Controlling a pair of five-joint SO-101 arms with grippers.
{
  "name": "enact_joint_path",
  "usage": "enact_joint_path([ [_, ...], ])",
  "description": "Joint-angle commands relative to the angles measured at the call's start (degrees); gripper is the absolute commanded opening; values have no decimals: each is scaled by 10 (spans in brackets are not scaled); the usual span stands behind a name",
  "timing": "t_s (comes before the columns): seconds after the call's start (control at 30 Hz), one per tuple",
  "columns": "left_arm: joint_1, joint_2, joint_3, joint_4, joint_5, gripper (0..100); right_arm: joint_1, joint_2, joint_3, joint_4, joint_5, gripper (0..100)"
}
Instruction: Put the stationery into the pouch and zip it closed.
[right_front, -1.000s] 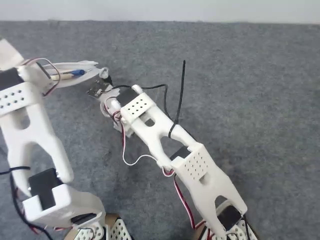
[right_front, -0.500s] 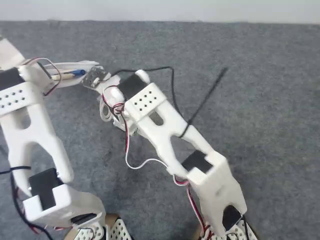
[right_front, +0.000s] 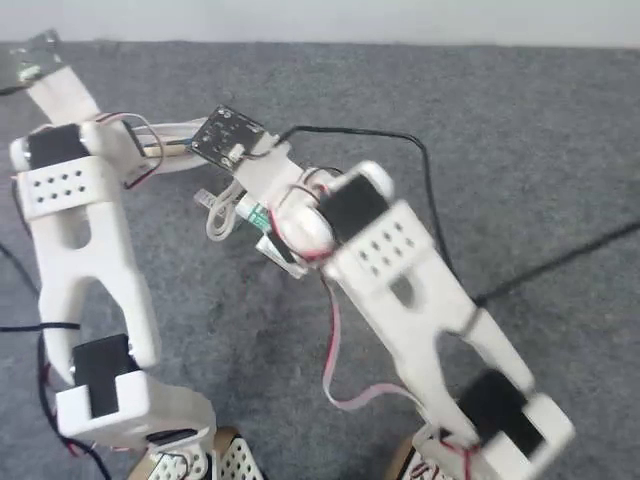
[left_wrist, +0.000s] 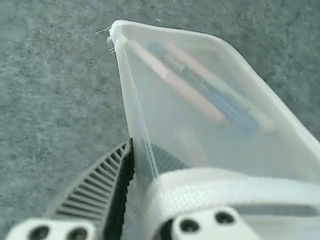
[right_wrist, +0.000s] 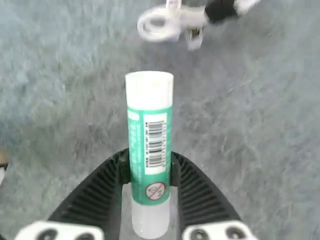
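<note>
Right gripper (right_wrist: 148, 161) clamped on white-and-green cylindrical glue stick (right_wrist: 149, 125), centre of the right wrist view. Left gripper (left_wrist: 136, 150) pinched the rim of the translucent white plastic pouch (left_wrist: 200, 130), centre-right of the left wrist view, with slim pens (left_wrist: 215, 97) inside. Risk, judged: stick held near one end — could pivot, miss the mouth, drop.

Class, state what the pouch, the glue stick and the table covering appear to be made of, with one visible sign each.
Pouch: probably soft translucent plastic or fine mesh, matte; what lies inside shows through it. Glue stick: likely smooth hard plastic, with a green printed label. Table covering: grey felt or short carpet, judging by its fuzzy surface.
</note>
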Motion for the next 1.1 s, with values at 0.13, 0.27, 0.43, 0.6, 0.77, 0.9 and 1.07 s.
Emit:
enact_joint_path([
  [0.13, 41, -52, -23, 11, -11, 13, 10, -216, 161, -176, -61, 6],
  [0.27, 66, -55, -23, 23, -11, 13, 10, -276, 237, -288, -125, 6],
  [0.43, 84, -55, -23, 36, -26, 13, 10, -320, 340, -457, -181, 6],
  [0.6, 86, -55, -23, 40, -30, 13, 10, -344, 438, -632, -221, 6],
  [0.77, 101, -55, -28, 52, -31, 13, 10, -344, 527, -807, -222, 6],
  [0.9, 106, -51, -74, 69, -42, 13, 12, -353, 585, -931, -221, 6],
  [1.07, 123, -49, -131, 119, -44, 13, 56, -405, 629, -1022, -224, 6],
])
